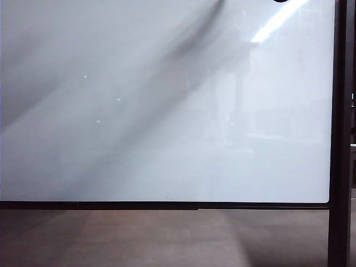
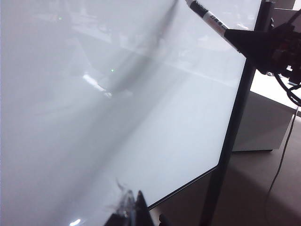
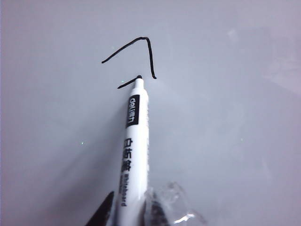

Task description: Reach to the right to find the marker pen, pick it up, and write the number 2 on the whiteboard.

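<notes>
Right gripper [image 3: 128, 212] jaws clamp marker pen [image 3: 133, 150]; left gripper [image 2: 136, 214] low.

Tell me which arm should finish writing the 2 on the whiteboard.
The right. Its claw is shut on the pen, whose tip sits at the half-drawn 2 on the whiteboard. The left claw carries no pen and sits near the board's lower edge, away from the strokes.

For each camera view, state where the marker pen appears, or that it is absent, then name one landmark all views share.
Exterior view: not visible.
Left wrist view: the marker pen is at the upper right, held in the right tool against the board.
Right wrist view: the pen runs up the centre, tip at the ink strokes.
Shared landmark: the whiteboard.
</notes>
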Robot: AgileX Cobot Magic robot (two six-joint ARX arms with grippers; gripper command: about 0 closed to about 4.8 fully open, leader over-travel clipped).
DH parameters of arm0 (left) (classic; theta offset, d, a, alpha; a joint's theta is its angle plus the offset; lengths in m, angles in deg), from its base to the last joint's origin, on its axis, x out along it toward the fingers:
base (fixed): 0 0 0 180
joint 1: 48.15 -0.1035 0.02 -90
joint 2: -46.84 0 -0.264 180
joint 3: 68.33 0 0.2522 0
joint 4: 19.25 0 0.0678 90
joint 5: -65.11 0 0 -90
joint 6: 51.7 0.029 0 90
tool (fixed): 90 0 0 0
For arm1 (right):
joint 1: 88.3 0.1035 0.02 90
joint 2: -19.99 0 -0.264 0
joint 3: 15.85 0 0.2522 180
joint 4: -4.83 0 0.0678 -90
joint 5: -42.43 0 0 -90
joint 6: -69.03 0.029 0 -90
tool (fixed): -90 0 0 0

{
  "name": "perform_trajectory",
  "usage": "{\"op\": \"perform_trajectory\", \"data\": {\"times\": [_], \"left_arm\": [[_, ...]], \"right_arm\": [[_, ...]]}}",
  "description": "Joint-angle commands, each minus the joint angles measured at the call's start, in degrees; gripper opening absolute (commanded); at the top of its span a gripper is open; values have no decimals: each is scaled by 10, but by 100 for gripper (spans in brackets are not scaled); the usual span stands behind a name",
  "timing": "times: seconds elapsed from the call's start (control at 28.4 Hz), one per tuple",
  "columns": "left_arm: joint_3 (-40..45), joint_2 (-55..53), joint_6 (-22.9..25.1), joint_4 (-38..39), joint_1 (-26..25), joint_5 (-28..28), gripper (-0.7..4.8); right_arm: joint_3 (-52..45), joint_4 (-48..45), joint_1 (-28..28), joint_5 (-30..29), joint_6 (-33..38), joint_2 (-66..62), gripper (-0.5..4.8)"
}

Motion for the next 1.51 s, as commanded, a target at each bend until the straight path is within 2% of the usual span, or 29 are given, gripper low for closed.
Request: {"op": "perform_trajectory", "data": {"times": [0.04,0.18,0.42,0.74,0.99,1.16,1.51], "left_arm": [[-5,1,2,-7,1,0,-5],[-5,1,2,-7,1,0,-5],[-5,1,2,-7,1,0,-5],[-5,1,2,-7,1,0,-5],[-5,1,2,-7,1,0,-5],[-5,1,2,-7,1,0,-5],[-5,1,2,-7,1,0,-5]], "right_arm": [[3,-5,0,26,1,2,44],[3,6,0,43,1,3,44],[3,5,0,40,1,3,44],[3,8,1,8,1,40,45],[3,25,1,-66,1,45,45],[3,49,1,-68,1,40,45],[3,20,0,-68,0,8,45]]}}
